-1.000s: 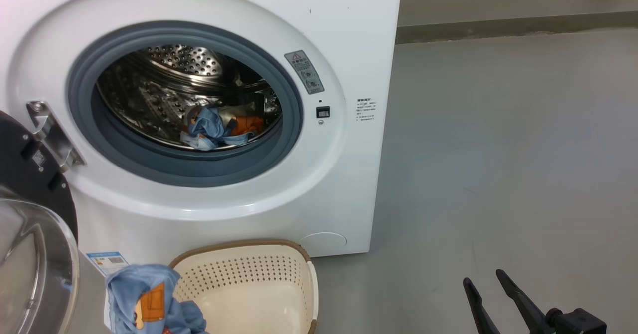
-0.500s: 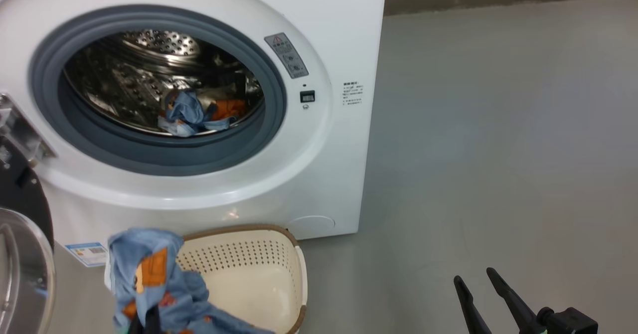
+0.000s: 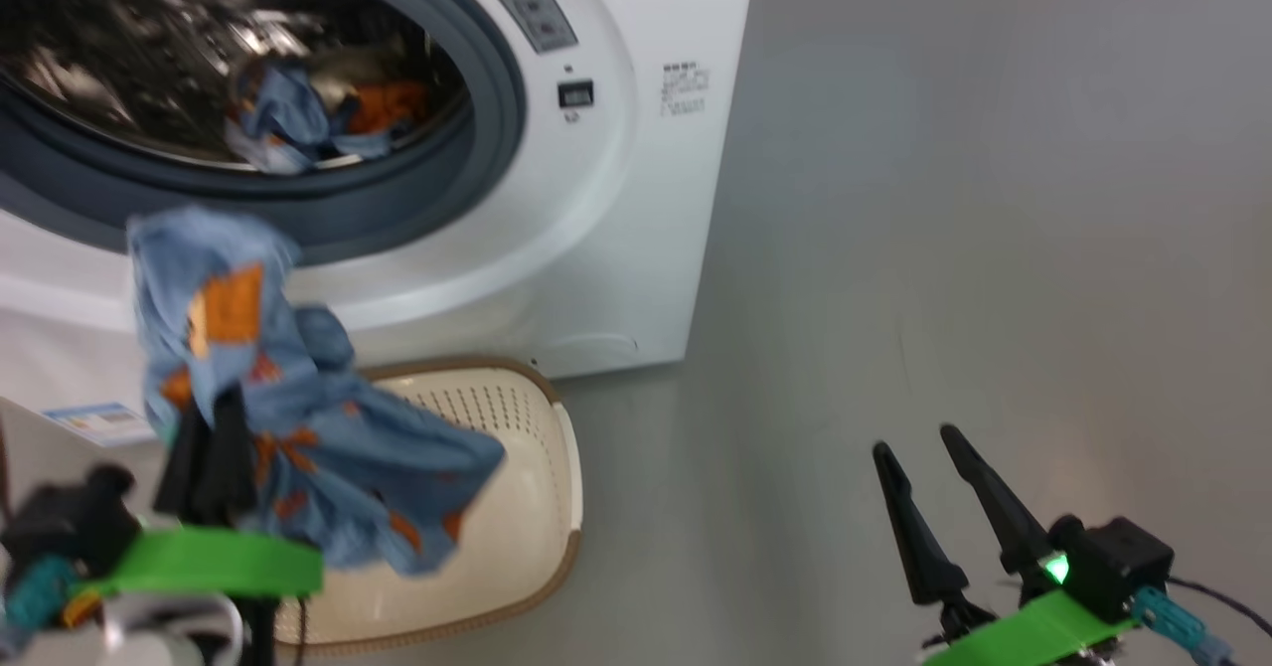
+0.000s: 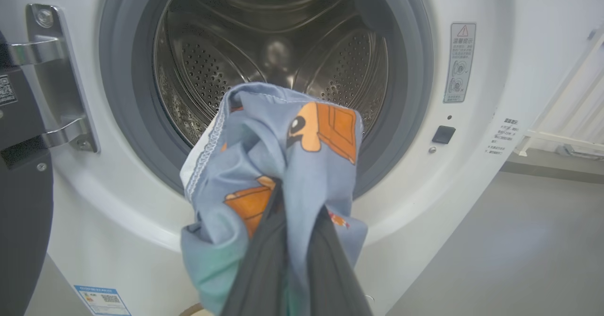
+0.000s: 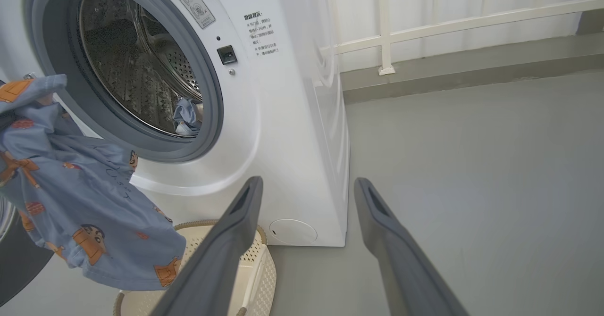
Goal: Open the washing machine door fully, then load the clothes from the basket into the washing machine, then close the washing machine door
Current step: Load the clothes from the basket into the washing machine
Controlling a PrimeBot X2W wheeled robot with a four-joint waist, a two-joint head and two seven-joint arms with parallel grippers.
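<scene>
At lower left, the left hand [image 3: 211,437] pinches a light blue garment [image 3: 328,457] that drapes around it, above the basket [image 3: 558,427] and below the washing machine [image 3: 636,199] mouth. At lower right, the right hand [image 3: 912,440] is spread and empty.

Soft, matt cloth, light blue with orange prints: the garment [image 4: 283,132] pinched in the left claw [image 4: 295,212], whose fingers [image 4: 257,269] are dark, matt and smooth. Ahead of that claw: drum [image 4: 207,70] of bright perforated steel, mirror-glossy; gasket [image 4: 137,118] of grey matt rubber; washing machine [image 4: 462,188] casing white, smooth, faintly glossy; hinge [image 4: 52,85] of polished metal to the claw's left. Below the claw: basket [image 3: 497,403] of cream perforated plastic, semi-matt, with a brown woven-look rim. Right claw [image 5: 307,181]: grey, matt, smooth; beyond it the floor [image 5: 472,165], grey, smooth, with a dull sheen.
</scene>
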